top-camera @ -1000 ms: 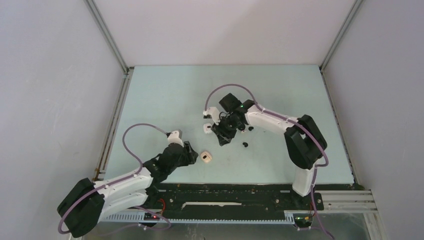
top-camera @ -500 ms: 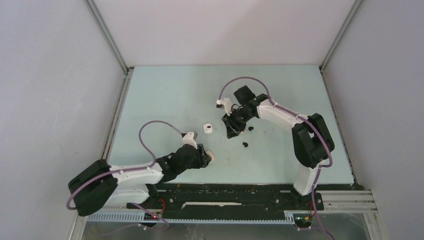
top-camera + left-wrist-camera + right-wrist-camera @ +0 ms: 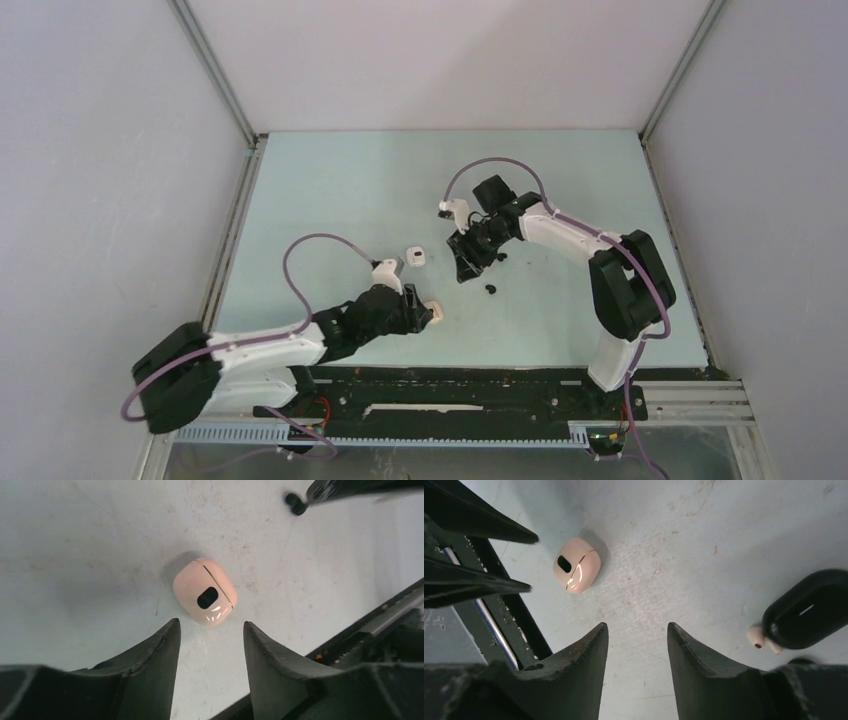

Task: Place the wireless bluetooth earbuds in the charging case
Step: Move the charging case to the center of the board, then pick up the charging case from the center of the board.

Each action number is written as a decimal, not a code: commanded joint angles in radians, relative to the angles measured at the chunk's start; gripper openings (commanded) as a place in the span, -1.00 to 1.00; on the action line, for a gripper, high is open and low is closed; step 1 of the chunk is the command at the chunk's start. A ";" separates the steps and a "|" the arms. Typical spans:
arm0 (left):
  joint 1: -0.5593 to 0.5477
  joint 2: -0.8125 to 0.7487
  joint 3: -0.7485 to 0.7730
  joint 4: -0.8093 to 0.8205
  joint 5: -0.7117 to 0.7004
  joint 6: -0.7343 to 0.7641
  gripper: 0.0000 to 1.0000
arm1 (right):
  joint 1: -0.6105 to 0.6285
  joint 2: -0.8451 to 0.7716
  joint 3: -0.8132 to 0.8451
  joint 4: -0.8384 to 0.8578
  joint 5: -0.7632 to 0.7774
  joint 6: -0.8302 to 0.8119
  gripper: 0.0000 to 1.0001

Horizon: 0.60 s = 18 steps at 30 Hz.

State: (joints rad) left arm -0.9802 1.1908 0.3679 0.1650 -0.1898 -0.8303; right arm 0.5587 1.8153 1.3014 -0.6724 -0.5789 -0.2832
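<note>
A closed pale pink charging case (image 3: 205, 597) with a black oval mark lies on the table just beyond my left gripper (image 3: 211, 625), which is open and empty. The case also shows in the top view (image 3: 434, 312) and in the right wrist view (image 3: 576, 565). My right gripper (image 3: 636, 627) is open and empty above bare table. A glossy black case (image 3: 809, 610) lies to its right, with a pale pink earbud (image 3: 756, 636) touching it. A black earbud (image 3: 490, 289) lies loose near the right gripper (image 3: 461, 270). It also shows in the left wrist view (image 3: 296, 504).
A small white case (image 3: 415, 258) lies left of the right gripper. The black rail (image 3: 450, 380) at the table's near edge runs close in front of the pink case. The left gripper's fingers (image 3: 479, 587) reach into the right wrist view from the left.
My left arm has swung right and the pink case has shifted right with it. My right gripper has drawn back right, away from the white case.
</note>
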 commanded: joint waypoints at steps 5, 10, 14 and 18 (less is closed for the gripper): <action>-0.011 -0.446 -0.051 -0.346 -0.341 0.014 0.21 | 0.169 -0.130 -0.169 0.164 0.169 0.125 0.29; -0.009 -0.456 -0.036 -0.418 -0.466 0.046 0.23 | 0.291 -0.105 -0.145 0.221 0.294 0.196 0.46; -0.009 -0.435 -0.039 -0.430 -0.478 0.032 0.24 | 0.341 -0.061 -0.107 0.212 0.379 0.231 0.55; -0.009 -0.444 -0.056 -0.429 -0.481 0.010 0.24 | 0.373 -0.013 -0.073 0.207 0.462 0.273 0.88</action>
State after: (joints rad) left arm -0.9882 0.7586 0.3248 -0.2501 -0.6037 -0.8097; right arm 0.9096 1.7584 1.1687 -0.4965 -0.2417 -0.0738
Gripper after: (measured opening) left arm 0.619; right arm 0.848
